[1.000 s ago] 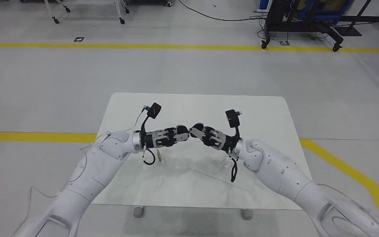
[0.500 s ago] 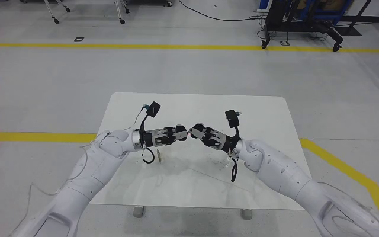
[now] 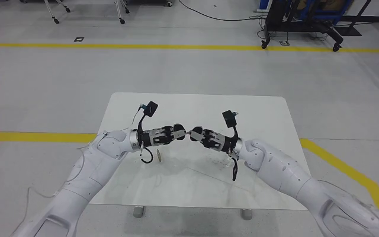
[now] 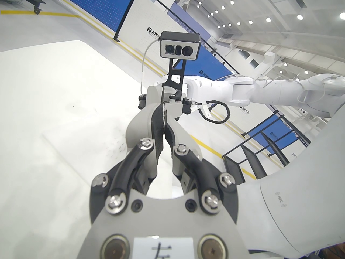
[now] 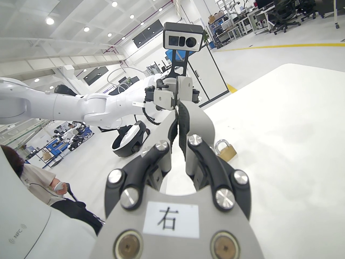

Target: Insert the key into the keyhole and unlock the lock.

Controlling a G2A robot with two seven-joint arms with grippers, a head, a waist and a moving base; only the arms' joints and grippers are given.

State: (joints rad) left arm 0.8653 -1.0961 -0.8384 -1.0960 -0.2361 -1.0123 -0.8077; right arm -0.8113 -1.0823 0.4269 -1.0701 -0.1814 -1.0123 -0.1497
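Note:
My left gripper (image 3: 182, 134) and right gripper (image 3: 196, 134) meet tip to tip above the middle of the white table (image 3: 260, 112). A small silver key (image 3: 189, 135) bridges the short gap between them, and both pairs of fingers are pressed shut on its ends. In the left wrist view my left gripper (image 4: 163, 110) points at the right one. In the right wrist view my right gripper (image 5: 177, 108) points at the left one, and the pads hide most of the key. A brass padlock (image 5: 226, 150) lies flat on the table below the left arm, also seen as the padlock (image 3: 159, 156) from above.
Both wrist cameras (image 3: 151, 108) stick up beside the grippers. A black cable loop (image 3: 147, 156) hangs under the left wrist, close to the padlock. Bare table surface lies at the far side and to the right.
Both grippers have stayed in about the same place. Their tips are still close together, and the key shows between them.

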